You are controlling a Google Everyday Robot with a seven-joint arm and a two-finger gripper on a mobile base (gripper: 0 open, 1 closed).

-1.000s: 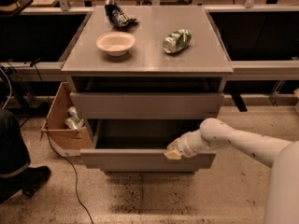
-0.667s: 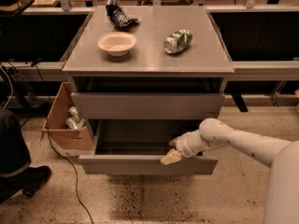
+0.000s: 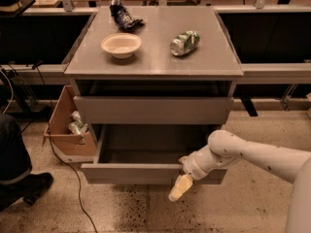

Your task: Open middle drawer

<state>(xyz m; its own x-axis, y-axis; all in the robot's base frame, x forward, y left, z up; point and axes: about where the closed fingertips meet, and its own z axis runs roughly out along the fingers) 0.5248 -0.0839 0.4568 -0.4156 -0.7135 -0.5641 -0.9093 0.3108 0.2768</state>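
The middle drawer (image 3: 131,173) is a wide plain gray drawer. It stands pulled well out of the cabinet toward me, and its shallow gray box shows empty inside. The uppermost gray drawer front (image 3: 153,110) sits above it, nearly flush with the cabinet. The lowest drawer is hidden under the pulled-out one. My gripper (image 3: 179,188) is on the white arm that comes in from the right. It hangs in front of the middle drawer's front panel, right of centre, with its yellowish tip pointing down past the panel's lower edge.
On the cabinet top lie a cream bowl (image 3: 121,45), a crushed green can (image 3: 185,42) and a dark crumpled bag (image 3: 124,16). A cardboard box (image 3: 65,125) holding cans stands left of the cabinet. A person's dark leg (image 3: 14,169) and a floor cable (image 3: 73,178) are at the left.
The middle drawer has slid further out toward me. My gripper has moved out from the top edge of the drawer's front panel to in front of it.
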